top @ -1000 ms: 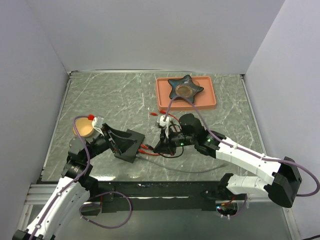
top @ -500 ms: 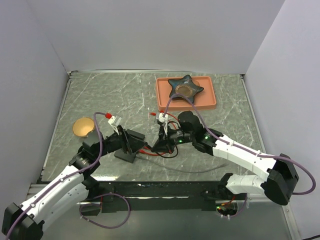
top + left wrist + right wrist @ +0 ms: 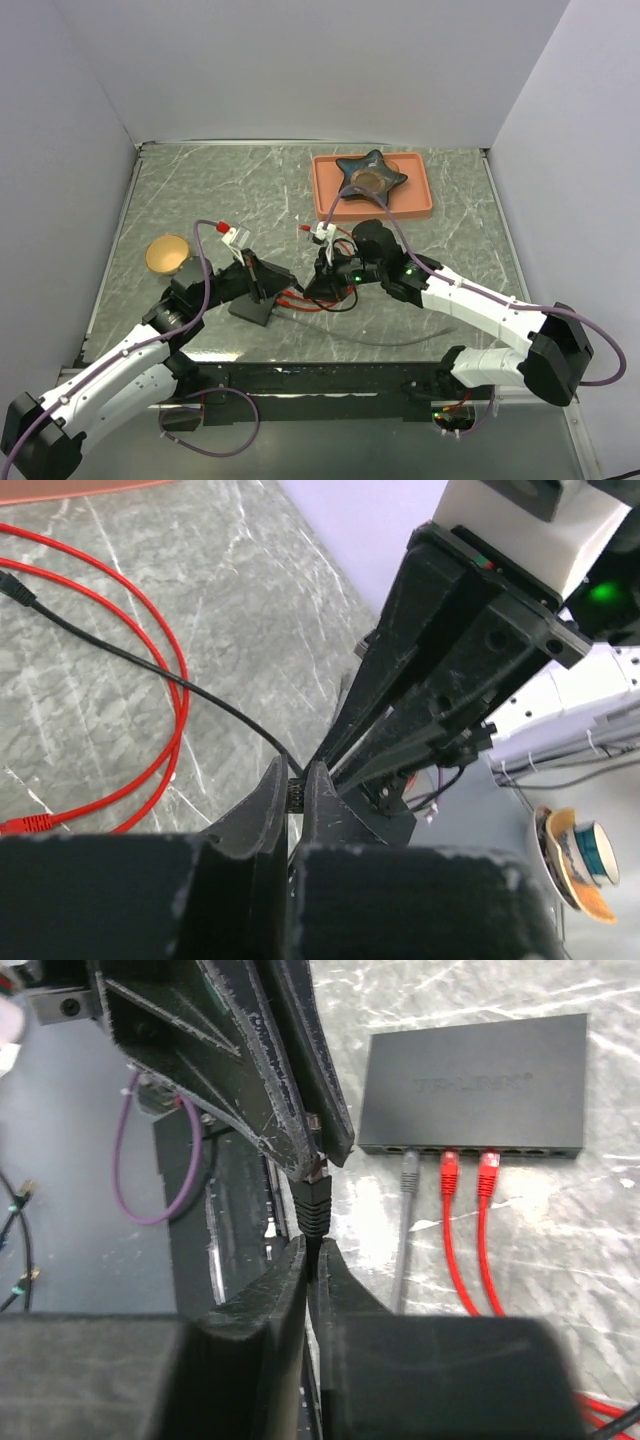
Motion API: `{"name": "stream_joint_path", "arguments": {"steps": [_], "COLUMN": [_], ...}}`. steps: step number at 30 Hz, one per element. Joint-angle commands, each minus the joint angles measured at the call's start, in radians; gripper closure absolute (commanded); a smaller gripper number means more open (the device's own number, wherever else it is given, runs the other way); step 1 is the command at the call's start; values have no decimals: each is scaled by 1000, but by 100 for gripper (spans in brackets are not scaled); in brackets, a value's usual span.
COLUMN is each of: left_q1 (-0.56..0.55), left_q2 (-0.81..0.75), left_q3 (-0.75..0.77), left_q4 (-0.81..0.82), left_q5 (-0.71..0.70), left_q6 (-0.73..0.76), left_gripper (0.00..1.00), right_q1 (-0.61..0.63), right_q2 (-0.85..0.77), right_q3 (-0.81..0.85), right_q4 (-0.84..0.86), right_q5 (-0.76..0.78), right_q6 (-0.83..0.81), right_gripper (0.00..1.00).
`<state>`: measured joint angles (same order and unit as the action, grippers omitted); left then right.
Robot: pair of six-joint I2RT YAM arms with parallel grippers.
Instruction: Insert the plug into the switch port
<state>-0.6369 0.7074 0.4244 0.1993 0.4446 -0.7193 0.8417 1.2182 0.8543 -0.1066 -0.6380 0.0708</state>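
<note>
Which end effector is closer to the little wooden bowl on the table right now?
Left. The left end effector, pinching the plug beside the switch, is to the right of the bowl; the right end effector grips the same plug's cable from farther right.

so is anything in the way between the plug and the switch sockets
nothing loose lies between them in the right wrist view: the black plug, pinched by the left gripper and right gripper, hangs off to one side of the switch. a grey cable and two red cables already fill three sockets
</note>
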Motion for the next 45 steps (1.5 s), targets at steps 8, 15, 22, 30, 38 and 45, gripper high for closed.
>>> {"name": "stream_joint_path", "arguments": {"steps": [8, 15, 22, 30, 38, 45], "left_q1": [-15, -15, -15, -15, -15, -15], "left_q2": [-10, 6, 0, -5, -9, -23], "left_q3": [174, 220, 224, 231, 234, 235], "left_q4": [-248, -322, -324, -342, -345, -348], "left_q5": [-317, -351, -348, -345, -339, -342], "left_q6": [-101, -227, -264, -252, -247, -249], "left_gripper": [99, 99, 99, 99, 99, 99], "right_q1": [29, 114, 212, 252, 269, 273], "right_q2": [-143, -114, -40, 49, 78, 76], "right_q3": [71, 129, 175, 230, 244, 226], "right_q4": [16, 5, 28, 21, 25, 31], "right_q5": [363, 575, 728, 745, 765, 753], "right_q6": [40, 15, -42, -57, -62, -62], "right_gripper": [1, 1, 35, 37, 40, 41]}}
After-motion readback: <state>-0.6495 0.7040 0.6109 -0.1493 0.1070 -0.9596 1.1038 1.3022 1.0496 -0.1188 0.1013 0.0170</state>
